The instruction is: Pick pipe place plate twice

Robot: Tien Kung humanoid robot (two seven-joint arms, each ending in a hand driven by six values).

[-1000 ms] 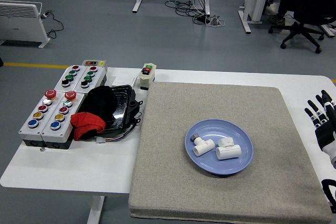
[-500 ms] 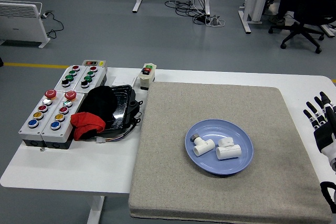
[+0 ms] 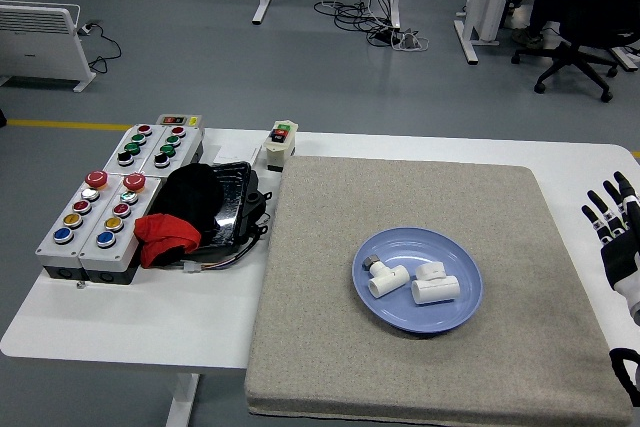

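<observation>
Drawing back a little toward the table's right edge, the right hand (image 3: 615, 222) is empty with fingers spread, while both pipe pieces (image 3: 412, 282) already lie on the blue plate (image 3: 385, 315), so the task looks finished.

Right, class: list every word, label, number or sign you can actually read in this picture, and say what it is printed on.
None can be read.
Button boxes: small tags beside the coloured buttons, too small to read.
Small switch box: red and green buttons, any marking blurred.
Blue plate and white pipe fittings: no print visible.
Grey mat: plain.
</observation>
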